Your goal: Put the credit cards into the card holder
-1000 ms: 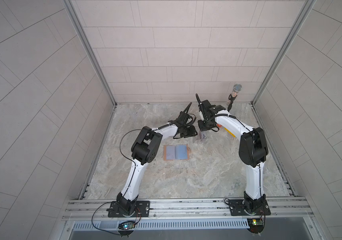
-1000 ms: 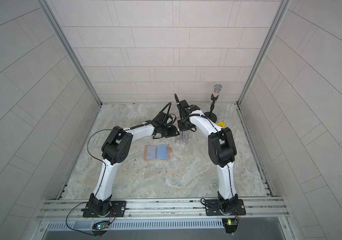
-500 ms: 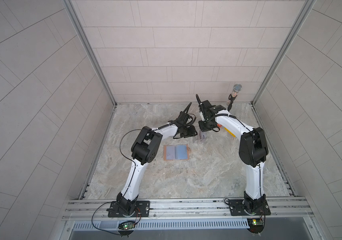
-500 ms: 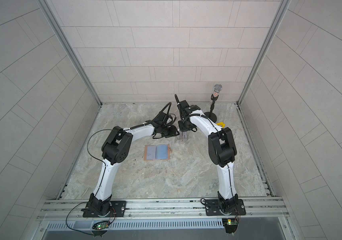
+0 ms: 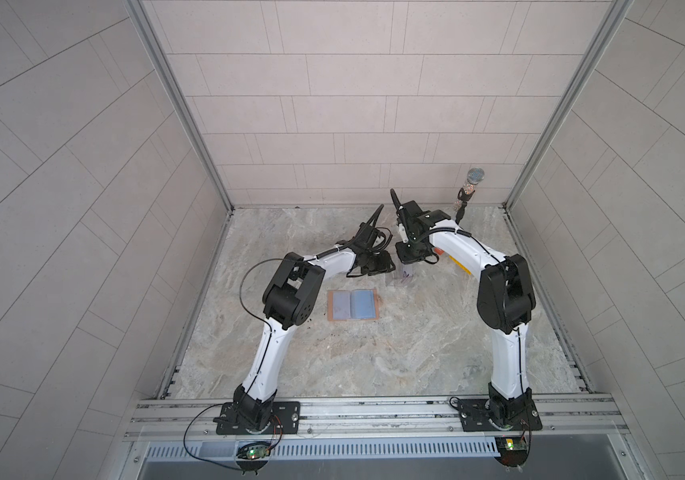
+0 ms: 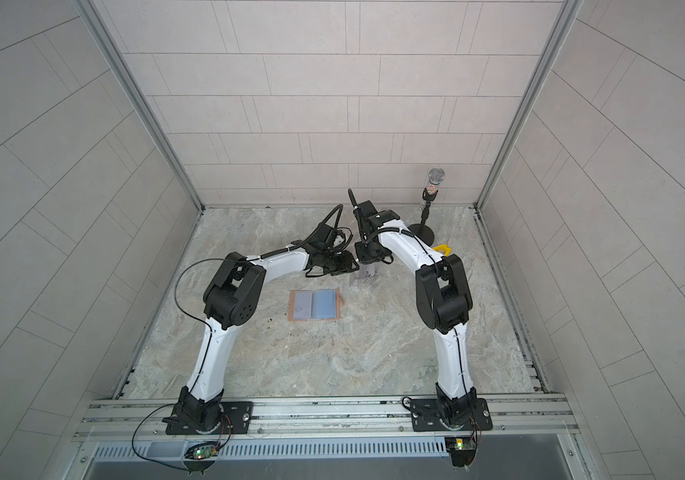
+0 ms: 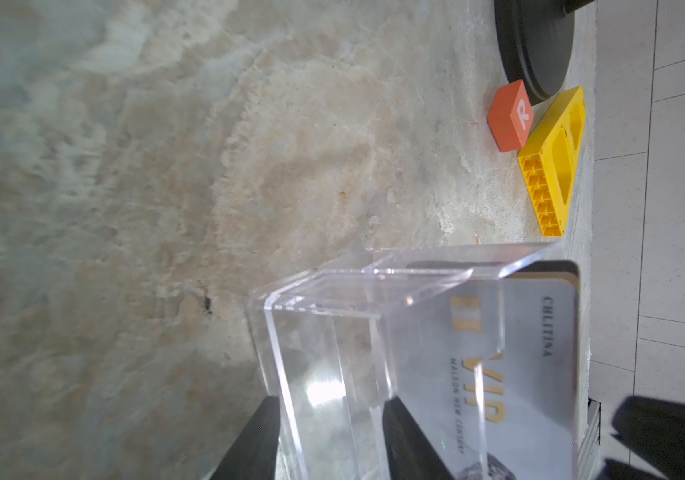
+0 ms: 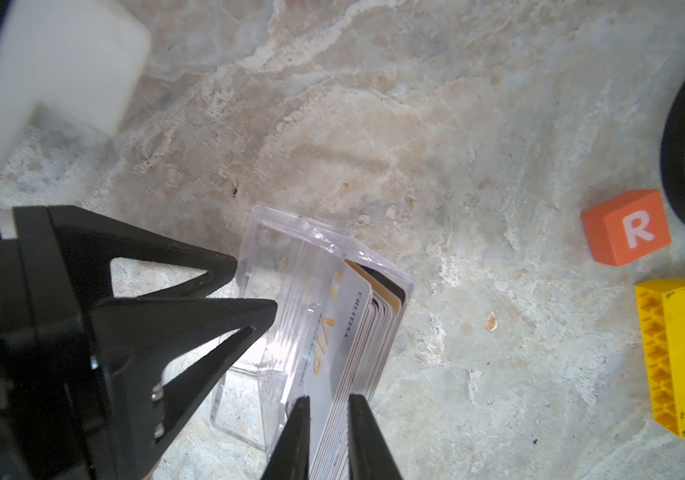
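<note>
Easing my right claw [image 8: 326, 415] out of the near-shut pinch of a second ago, I now have its tips a little parted, astride the top edges of the credit cards [image 8: 357, 332]. The cards stand packed in the clear box [image 8: 311, 232]. My left claw [image 8: 253, 286] stays clamped on the box's wall, steadying it. I judge I am resetting to single out one card, so none is lifted yet. The card holder [image 5: 351, 309] lies open on the worktop [image 5: 374, 365], well apart from the box.
</note>
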